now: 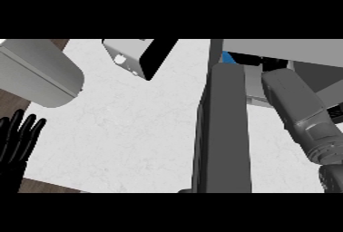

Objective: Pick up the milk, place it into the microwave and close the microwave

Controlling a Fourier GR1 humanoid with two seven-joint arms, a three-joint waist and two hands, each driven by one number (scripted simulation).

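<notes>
The microwave (288, 46) is at the upper right, and its open door (224, 131) stands edge-on as a dark grey slab down the middle right. Only a small blue patch of the milk (230, 58) shows, just past the door's top, at the microwave's opening. My right forearm (301, 113) reaches up into that opening. The black right hand (271, 61) lies right beside the blue patch, largely hidden by the door and the microwave. My left hand (17, 136) rests open at the lower left edge, fingers up.
A large grey rounded appliance (36, 74) fills the upper left corner. A light grey box with a black panel (137, 56) sits at the top centre. The white counter top (120, 136) spreads between them, with a wooden edge (47, 185) at the lower left.
</notes>
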